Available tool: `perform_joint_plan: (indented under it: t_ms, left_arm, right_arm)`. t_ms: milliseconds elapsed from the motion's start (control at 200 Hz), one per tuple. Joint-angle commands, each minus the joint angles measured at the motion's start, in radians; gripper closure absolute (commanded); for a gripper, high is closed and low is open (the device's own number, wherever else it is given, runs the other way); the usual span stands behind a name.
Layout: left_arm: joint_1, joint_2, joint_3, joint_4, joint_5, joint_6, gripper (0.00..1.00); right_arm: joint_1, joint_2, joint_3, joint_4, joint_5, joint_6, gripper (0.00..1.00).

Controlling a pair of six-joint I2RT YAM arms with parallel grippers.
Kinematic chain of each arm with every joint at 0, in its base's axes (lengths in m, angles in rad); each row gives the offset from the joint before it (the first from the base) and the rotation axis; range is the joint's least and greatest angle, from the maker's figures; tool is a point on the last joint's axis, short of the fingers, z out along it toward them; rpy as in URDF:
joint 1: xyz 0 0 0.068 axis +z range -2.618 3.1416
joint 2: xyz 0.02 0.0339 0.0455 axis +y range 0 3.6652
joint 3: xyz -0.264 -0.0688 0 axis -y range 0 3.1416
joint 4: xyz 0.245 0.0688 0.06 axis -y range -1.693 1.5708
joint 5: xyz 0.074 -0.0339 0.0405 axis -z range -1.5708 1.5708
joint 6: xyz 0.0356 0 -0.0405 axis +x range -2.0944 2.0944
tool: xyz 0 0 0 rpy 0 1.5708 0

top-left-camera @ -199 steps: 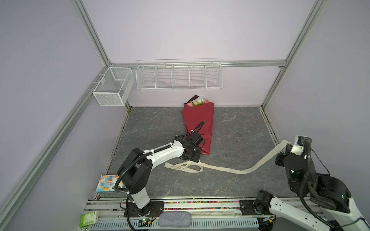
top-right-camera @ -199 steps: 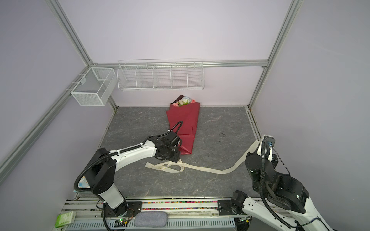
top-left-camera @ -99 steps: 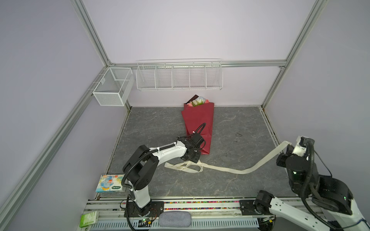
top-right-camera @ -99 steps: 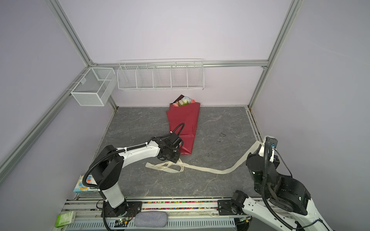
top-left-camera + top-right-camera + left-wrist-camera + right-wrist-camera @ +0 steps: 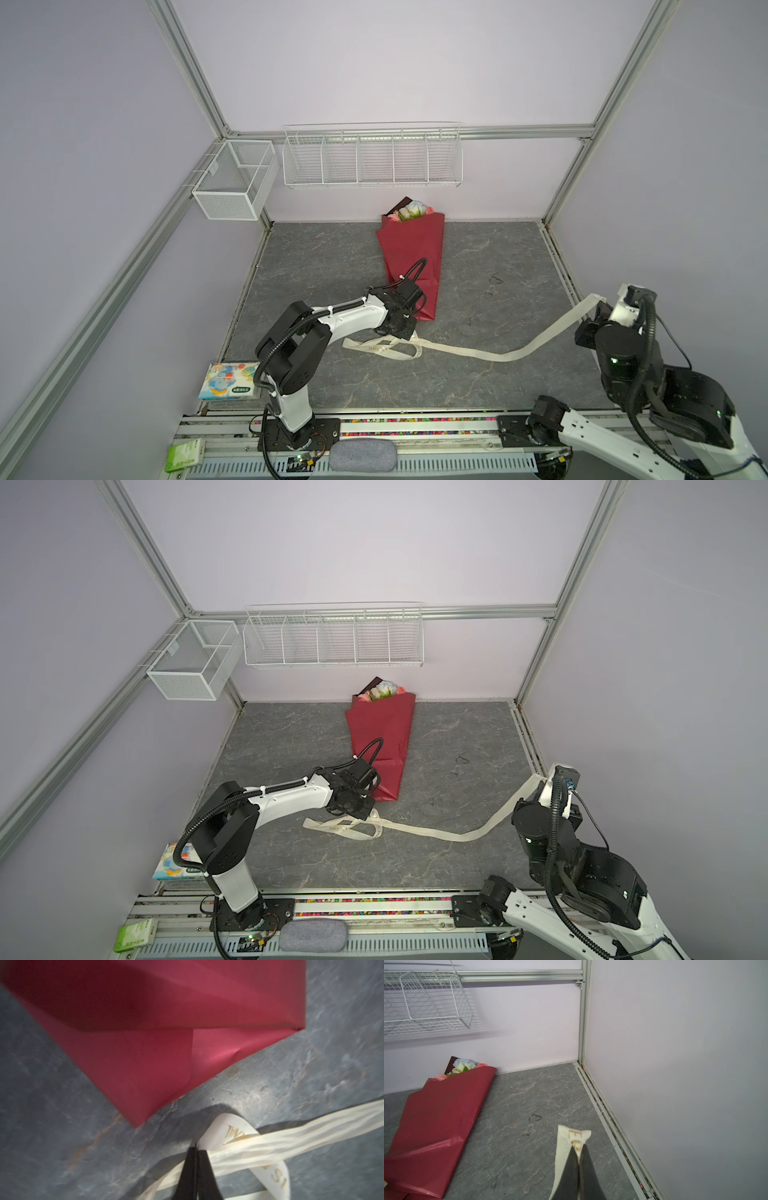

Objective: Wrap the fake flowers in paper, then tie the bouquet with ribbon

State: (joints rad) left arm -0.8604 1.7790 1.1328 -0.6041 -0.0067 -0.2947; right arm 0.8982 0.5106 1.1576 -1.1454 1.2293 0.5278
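Observation:
The bouquet of fake flowers [image 5: 411, 257] [image 5: 382, 733] lies on the grey floor in red wrapping paper, with the blooms [image 5: 411, 210] at the back wall and its narrow end toward me. A cream ribbon [image 5: 478, 353] [image 5: 436, 833] with gold lettering lies in front of that narrow end, looped at the left. My left gripper [image 5: 405, 334] [image 5: 196, 1147] is shut on the ribbon loop [image 5: 234, 1132], just off the corner of the red paper [image 5: 145, 1032]. At the right, my right gripper [image 5: 600, 311] [image 5: 578, 1147] is shut on the ribbon's end [image 5: 564, 1147] and holds it off the floor.
A wire basket [image 5: 237, 183] and a long wire rack [image 5: 372, 156] hang on the back walls. A tissue pack [image 5: 228, 380] lies at the front left by the left arm's base. The right wall [image 5: 675, 1084] and its floor rail stand close beside my right gripper.
My left gripper has closed on the ribbon loop by the bouquet's narrow end, and that arm's elbow has shifted. The right arm still holds the ribbon end in nearly the same place.

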Motion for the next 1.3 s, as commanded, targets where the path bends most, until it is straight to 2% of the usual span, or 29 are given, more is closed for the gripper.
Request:
perform_joint_plan:
  t_ms: [0, 140, 210, 315, 380, 435, 480, 580, 640, 720, 780, 915, 1010, 1025, 1110, 1235, 1300]
  left_arm:
    - [-0.006, -0.085, -0.011, -0.025, -0.016, 0.000, 1.00]
    - [-0.003, -0.271, -0.025, -0.051, -0.059, -0.077, 1.00]
    - [0.005, -0.387, -0.020, -0.078, -0.133, -0.141, 1.00]
    - [0.066, -0.567, -0.017, -0.108, -0.189, -0.187, 1.00]
    - [0.148, -0.687, -0.028, -0.121, -0.208, -0.198, 1.00]
    - [0.252, -0.777, -0.023, -0.164, -0.219, -0.215, 1.00]
    - [0.365, -0.846, -0.015, -0.200, -0.202, -0.222, 1.00]
    - [0.658, -0.921, 0.026, -0.281, -0.126, -0.206, 1.00]
    - [0.820, -0.910, 0.059, -0.340, -0.079, -0.188, 1.00]
    - [0.952, -0.867, 0.083, -0.401, -0.063, -0.180, 1.00]
    - [0.998, -0.838, 0.088, -0.409, -0.071, -0.179, 1.00]
    - [1.050, -0.766, 0.137, -0.429, -0.148, -0.186, 1.00]
    - [1.117, -0.708, 0.161, -0.387, -0.106, -0.173, 1.00]
    - [1.155, -0.696, 0.165, -0.379, -0.095, -0.176, 1.00]
    - [1.232, -0.640, 0.185, -0.323, -0.003, -0.193, 1.00]
    - [1.270, -0.604, 0.172, -0.191, 0.054, -0.189, 1.00]
    - [1.275, -0.560, 0.189, -0.187, 0.053, -0.210, 1.00]
  right_arm:
    - [-0.005, -0.005, 0.014, -0.031, 0.002, 0.033, 0.94]
    - [-0.005, 0.012, 0.029, -0.039, -0.012, 0.049, 0.94]
    - [-0.005, 0.038, 0.025, 0.006, -0.049, 0.019, 0.94]
    - [-0.005, 0.089, 0.018, 0.043, -0.030, -0.020, 0.94]
    - [-0.005, 0.117, 0.019, 0.081, -0.016, -0.083, 0.94]
    - [-0.005, 0.154, 0.025, 0.116, -0.019, -0.152, 0.94]
    - [-0.006, 0.202, 0.030, 0.139, -0.023, -0.221, 0.94]
    - [-0.043, 0.314, 0.044, 0.137, 0.005, -0.283, 0.94]
    - [-0.161, 0.369, 0.066, 0.135, -0.069, -0.308, 0.94]
    - [-0.432, 0.388, 0.083, 0.175, -0.345, -0.335, 0.94]
    - [-0.623, 0.380, 0.083, 0.217, -0.523, -0.338, 0.94]
    - [-1.002, 0.395, 0.099, 0.245, -0.744, -0.341, 0.94]
    - [-1.255, 0.460, 0.143, 0.248, -0.958, -0.284, 0.94]
    - [-1.286, 0.470, 0.153, 0.249, -0.985, -0.274, 0.94]
    - [-1.386, 0.519, 0.191, 0.275, -1.037, -0.227, 0.94]
    - [-1.413, 0.537, 0.201, 0.341, -0.978, -0.209, 0.94]
    - [-1.414, 0.549, 0.194, 0.360, -0.964, -0.214, 0.94]
